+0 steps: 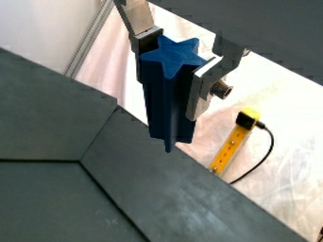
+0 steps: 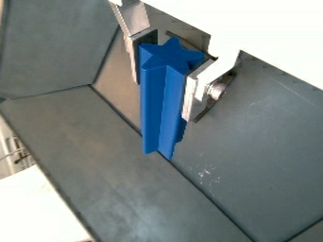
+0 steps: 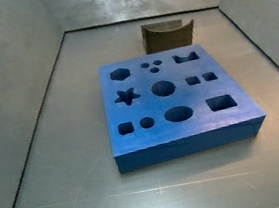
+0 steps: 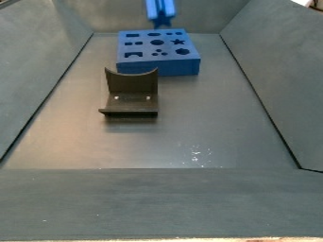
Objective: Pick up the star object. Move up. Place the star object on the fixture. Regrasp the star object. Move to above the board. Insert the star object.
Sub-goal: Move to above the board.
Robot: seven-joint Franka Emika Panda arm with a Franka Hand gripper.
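Star object (image 1: 168,90) was clamped in the gripper (image 1: 177,59), seen in both wrist views: bright-blue prism, star end face up by the fingers, long body hanging down past them. Silver finger plates (image 2: 199,90) pressed on opposite sides near its upper end, so jaws were closed on the piece, not on air. In a wrist view (image 2: 161,99) the prism hung clear over grey floor w/ nothing touching its lower end.

From a side view I only caught the blue lower end of the star object (image 4: 161,11) at the top edge of frame, up in the air above the board's (image 4: 159,50) far side; gripper itself was cut off there. In the opposite side view I couldn't make out the piece at all, just a dark bit at the top edge, too small to tell.

Board (image 3: 176,103) lay flat on the bin floor, thick blue slab w/ dark cut-outs, star hole (image 3: 126,97) empty near one edge.

Fixture (image 3: 167,35) stood on the floor just beside the board, not touching as far as I could see; notch on top was empty. In a side view (image 4: 130,92) it sat nearer the camera than the board
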